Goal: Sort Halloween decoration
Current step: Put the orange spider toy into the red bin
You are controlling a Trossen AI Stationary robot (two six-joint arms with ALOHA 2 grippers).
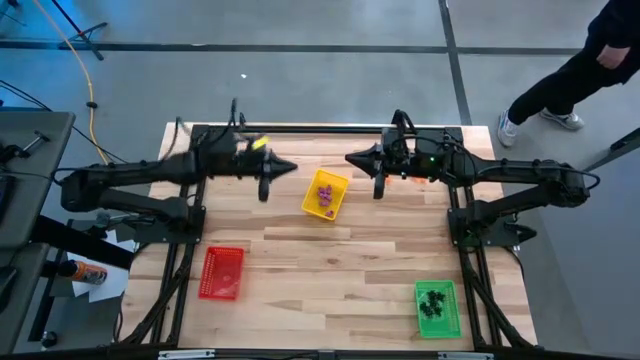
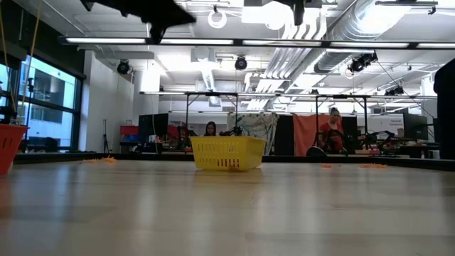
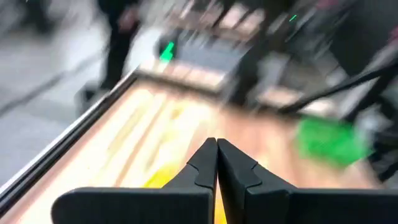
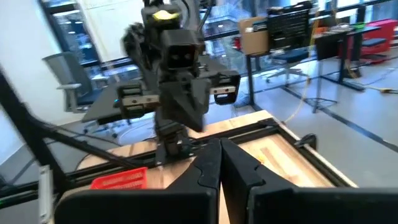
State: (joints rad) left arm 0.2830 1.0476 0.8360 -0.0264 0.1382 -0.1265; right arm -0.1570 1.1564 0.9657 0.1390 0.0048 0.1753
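Both arms are raised clear of the surface and extend inward from opposite sides at the far end, tips facing each other. Left claw [image 1: 288, 167]: fingers [image 3: 205, 163] pressed together, nothing held. Right claw [image 1: 353, 158]: fingers [image 4: 208, 163] likewise closed and empty.

- Three trays sit on the table [image 1: 330, 270]: one yellow tray [image 1: 326, 194], one red tray [image 1: 222, 272], one green tray [image 1: 437, 308].
- Two robot arms reach in, one on each side of the yellow tray.
- One person [image 1: 580, 70] stands beside the table.

Closed right claw [image 4: 219, 163] facing left arm [image 4: 177, 74]
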